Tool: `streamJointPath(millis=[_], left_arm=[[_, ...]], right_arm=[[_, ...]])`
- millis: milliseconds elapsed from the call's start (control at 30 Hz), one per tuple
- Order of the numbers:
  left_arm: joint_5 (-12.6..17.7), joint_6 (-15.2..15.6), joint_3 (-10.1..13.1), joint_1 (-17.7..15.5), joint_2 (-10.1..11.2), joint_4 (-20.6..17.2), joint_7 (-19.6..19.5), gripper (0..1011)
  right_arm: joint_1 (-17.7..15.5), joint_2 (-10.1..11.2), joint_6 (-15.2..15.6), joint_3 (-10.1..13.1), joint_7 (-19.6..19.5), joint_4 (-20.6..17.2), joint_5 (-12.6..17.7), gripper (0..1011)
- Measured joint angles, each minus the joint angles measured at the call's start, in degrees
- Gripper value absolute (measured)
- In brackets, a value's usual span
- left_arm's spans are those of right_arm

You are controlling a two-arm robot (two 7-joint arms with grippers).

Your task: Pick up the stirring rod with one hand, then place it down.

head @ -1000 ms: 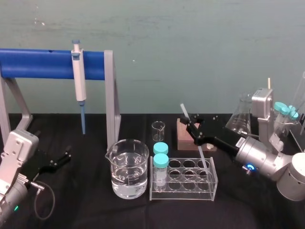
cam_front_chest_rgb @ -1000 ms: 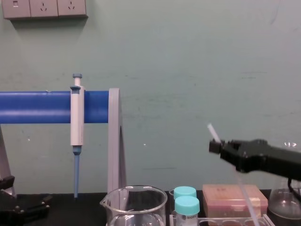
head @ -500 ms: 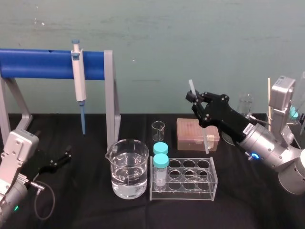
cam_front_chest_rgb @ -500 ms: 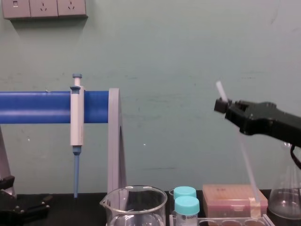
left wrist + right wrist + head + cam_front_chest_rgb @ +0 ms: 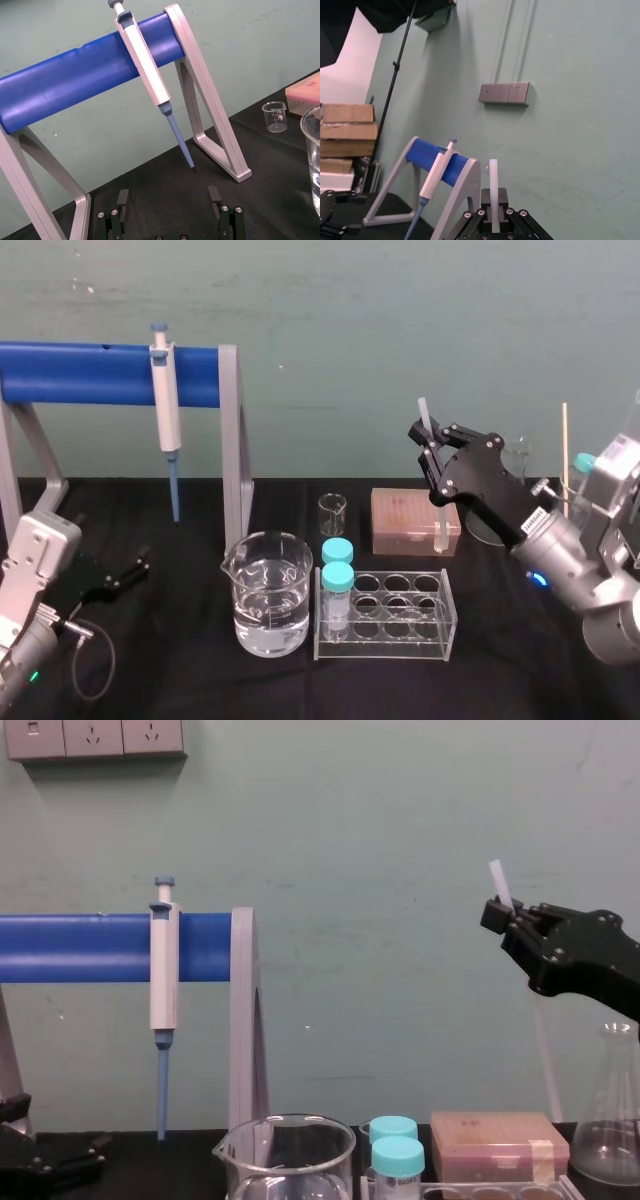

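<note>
Pick-up looks done: the right gripper (image 5: 430, 443) is clamped on the stirring rod (image 5: 424, 412), holding it nearly upright in the air above the pink box (image 5: 400, 520). Setting it down remains. The left gripper (image 5: 125, 575), fingers apart, idles far left of that box.

This is a laboratory bench. A pipette (image 5: 165, 400) hangs from a blue rail stand (image 5: 90, 374) on a black-covered desk (image 5: 180, 570). Beside it are a glass beaker (image 5: 266, 595) holding clear liquid, a small beaker (image 5: 332, 514), a clear tube rack (image 5: 400, 640) with teal-capped tubes (image 5: 338, 575), a brownish box (image 5: 400, 520), a conical flask (image 5: 610, 1120) and a thin stirring rod (image 5: 424, 412). Behind is a plain green wall (image 5: 400, 320) with sockets (image 5: 95, 737), and stacked cardboard boxes (image 5: 347, 130) stand off to one side.
</note>
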Motion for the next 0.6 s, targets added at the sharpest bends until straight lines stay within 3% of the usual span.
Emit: streamJointPath(millis=[133,233,600], left_arm=[[0.00,0.00,0.00,0.00,0.00,0.00,0.00,1000],[0.00,0.00,0.00,0.00,0.00,0.00,0.00,1000],[0.00,0.00,0.00,0.00,0.00,0.00,0.00,1000]], right_arm=[[-0.85,-1.32,-4.32,1.12,0.26,2.23,-0.06,72],[-1.29,-2.07,-5.67,1.84,0.91,3.49,0.89,72],[-3.01,-3.50,-5.92,3.95,1.66,4.81,2.88,72]])
